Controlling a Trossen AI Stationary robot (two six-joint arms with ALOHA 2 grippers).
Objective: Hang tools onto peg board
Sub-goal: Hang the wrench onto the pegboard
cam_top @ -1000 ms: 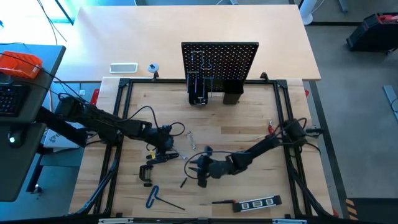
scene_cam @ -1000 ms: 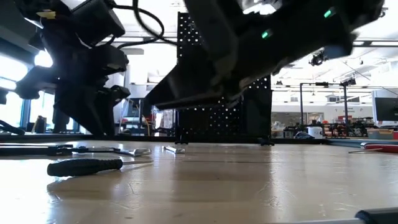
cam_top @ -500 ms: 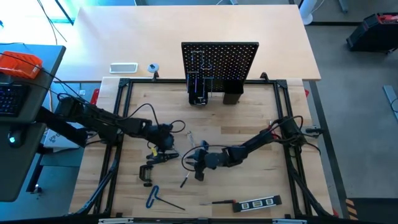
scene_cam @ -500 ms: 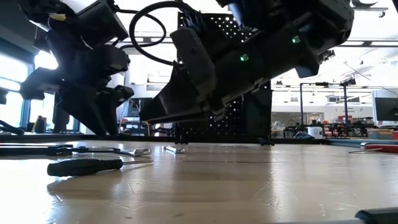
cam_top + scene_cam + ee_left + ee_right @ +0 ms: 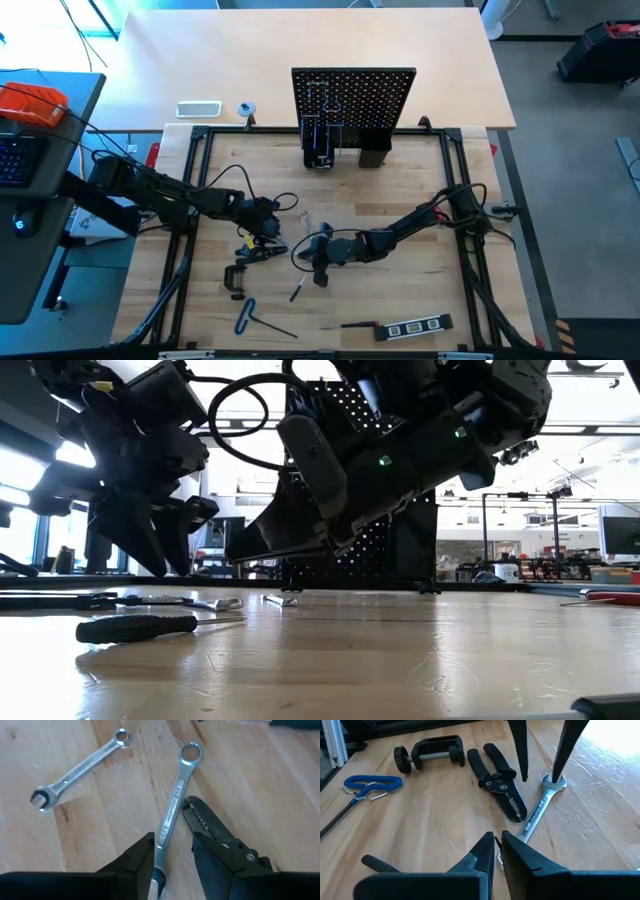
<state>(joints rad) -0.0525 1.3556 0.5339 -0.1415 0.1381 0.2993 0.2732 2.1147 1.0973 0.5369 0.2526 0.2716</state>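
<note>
High view — peg board [image 5: 353,98] upright at upper centre, one tool already hung; left gripper [image 5: 268,229] and right gripper [image 5: 318,262] low at mid-table. The right arm has drawn in toward the left since a second ago.

Low view — screwdriver [image 5: 137,626] lies at lower left, untouched.

Left wrist view — fingers apart, straddling the long wrench [image 5: 174,805]; second wrench [image 5: 80,770] upper left; pliers [image 5: 220,836] just beside.

Right wrist view — jaws have just closed, nearly together, whether on anything I cannot tell. C-clamp [image 5: 428,752] and hex key [image 5: 364,790] at upper left. Pickup appears under way; hanging mostly remains.
</note>
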